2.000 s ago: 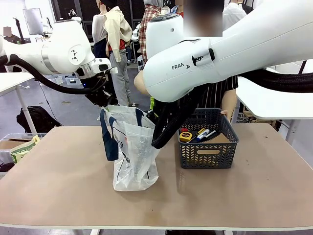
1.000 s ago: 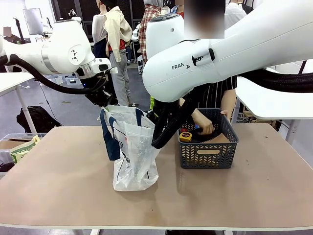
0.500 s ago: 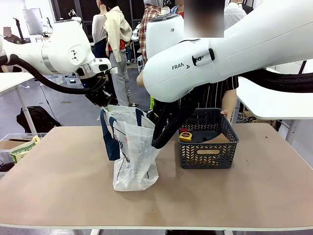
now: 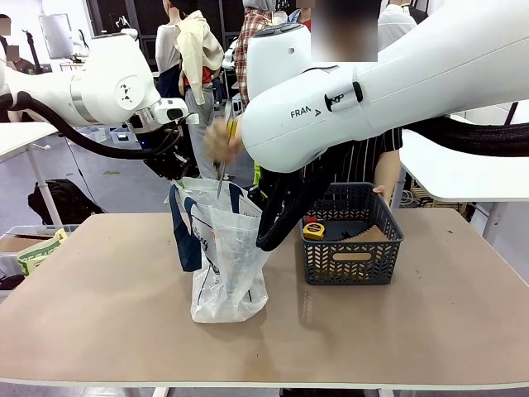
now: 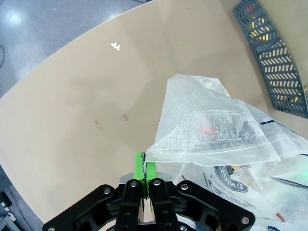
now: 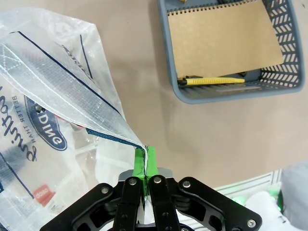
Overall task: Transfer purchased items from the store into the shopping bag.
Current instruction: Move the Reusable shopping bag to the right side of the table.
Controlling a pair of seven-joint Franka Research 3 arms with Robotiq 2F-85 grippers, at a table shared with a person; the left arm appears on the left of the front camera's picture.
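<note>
**Finding.** The left tool (image 5: 145, 172) has its pads pressed together, pinching the rim of the shopping bag (image 5: 211, 130). The right tool (image 6: 146, 161) is likewise pressed together on the opposite rim, at the navy trim. The bag hangs between and below both tools, its base on the counter (image 4: 413, 331). A person's hand (image 4: 221, 142), blurred, is over the bag mouth between the tools; what it carries cannot be told.

**Recommendation.** Hold both pinches firm and well spread so the mouth is wide. I would make no move while the hand is over it.

**Clearances.** The store (image 4: 351, 265) sits beside the bag on the right tool's side, apart from it. It holds a tape measure (image 4: 313, 231), a tan notebook (image 6: 224, 36) and a yellow utility knife. The counter ahead of the left tool is bare. The counter edge passes near the store, beyond the right tool.
</note>
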